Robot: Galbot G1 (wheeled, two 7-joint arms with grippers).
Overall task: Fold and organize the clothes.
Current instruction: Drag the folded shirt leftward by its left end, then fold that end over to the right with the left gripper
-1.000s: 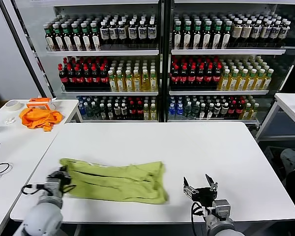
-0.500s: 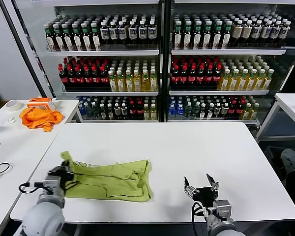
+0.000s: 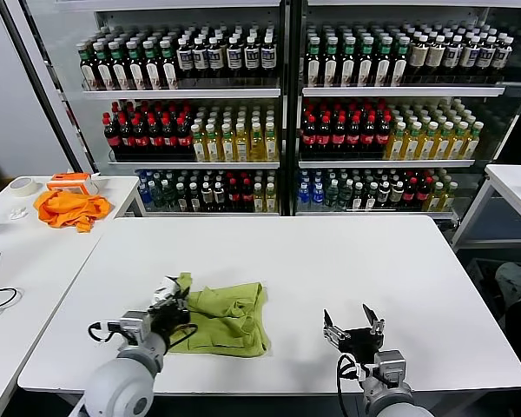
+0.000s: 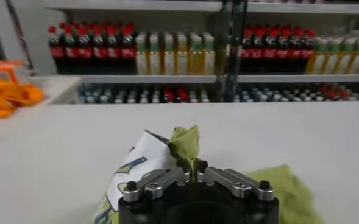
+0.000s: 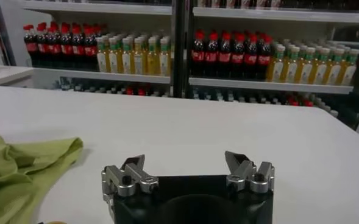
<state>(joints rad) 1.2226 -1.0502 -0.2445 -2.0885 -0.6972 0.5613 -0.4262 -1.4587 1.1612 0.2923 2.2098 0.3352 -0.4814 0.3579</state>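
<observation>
While the T-shirt (image 3: 224, 317) lies bunched on the near-left part of the white table (image 3: 347, 261), bare tabletop stretches behind it toward the drink shelves (image 3: 282, 113) and off to its right. The left gripper (image 3: 168, 306) sits low at the shirt's left edge, jaws pressed together on a raised fold whose white printed face turns outward; the left wrist view shows the cloth pinched upright between the fingers (image 4: 161, 180). That arm reaches in from the table's near edge, forearm low over the top. To the shirt's right, well apart from it, the right gripper (image 3: 353, 327) hovers near the front edge with fingers spread wide and nothing between them. An orange cloth (image 3: 68, 208) rests on a side table left of the shirt.
</observation>
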